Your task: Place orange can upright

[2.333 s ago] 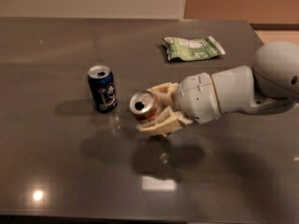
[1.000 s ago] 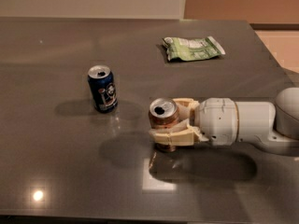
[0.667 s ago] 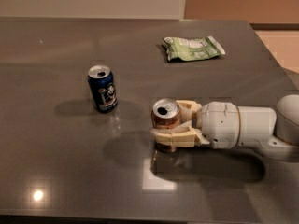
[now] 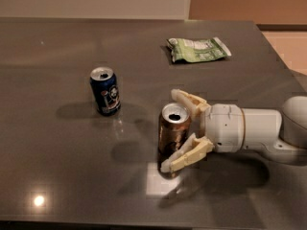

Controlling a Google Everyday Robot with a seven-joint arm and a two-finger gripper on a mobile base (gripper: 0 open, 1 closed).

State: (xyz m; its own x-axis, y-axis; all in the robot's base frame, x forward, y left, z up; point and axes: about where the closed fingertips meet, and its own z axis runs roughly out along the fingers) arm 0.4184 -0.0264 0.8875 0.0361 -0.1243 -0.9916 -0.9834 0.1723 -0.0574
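Camera view shows the orange can (image 4: 173, 134) standing upright on the dark table (image 4: 53, 166), its silver top and opening turned upward, to the right of the blue can (image 4: 105, 91). The gripper (image 4: 168, 130) is reached in from the right side, on the end of the white arm (image 4: 249, 131). Its two pale fingers (image 4: 189, 102) are spread apart, one behind the can's top and one in front of its lower part. The can is found between them, but it does not seem to be squeezed. The claw is judged to be open, so that the can's weight is carried by the table and not by the fingers. Whether the front finger is touching the can's wall cannot be told. The task is judged to be nearly finished. A straight withdrawal to the right is called for, because the can could be tipped by a sideways brush. A green snack packet (image 4: 197, 49) is lying well apart at the far side, so no obstacle is made by it.
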